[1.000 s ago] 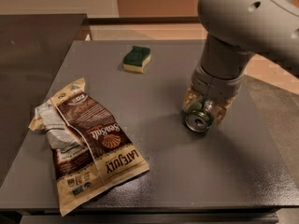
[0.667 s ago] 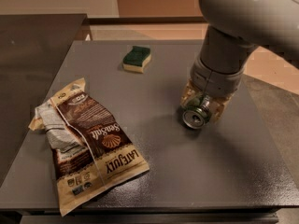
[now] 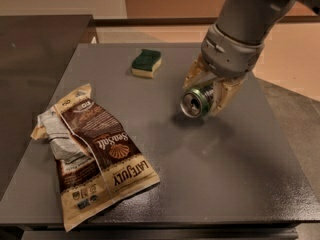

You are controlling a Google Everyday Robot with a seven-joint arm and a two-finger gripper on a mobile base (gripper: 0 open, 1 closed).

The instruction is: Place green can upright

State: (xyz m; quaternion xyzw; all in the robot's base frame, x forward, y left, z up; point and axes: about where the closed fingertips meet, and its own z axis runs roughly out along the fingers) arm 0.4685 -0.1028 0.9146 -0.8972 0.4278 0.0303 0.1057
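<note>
Gripper [image 3: 207, 97], right of centre in the frame, clamps the green can [image 3: 195, 104] over the desk [image 3: 240, 184], the can's long axis lying near-sideways, silver top facing lower left.

I worked from a single camera view. It looked down at a slant from above the near edge of the counter [image 3: 240, 184], facing across it toward the far edge and the floor beyond. I could not tell what it was mounted on. It sat close, so the counter filled nearly the whole frame, with its near edge along the bottom. The arm entered from the top right, and the pincer [image 3: 202, 100], clasped around the green can [image 3: 194, 104], hung right of centre in the upper half.
</note>
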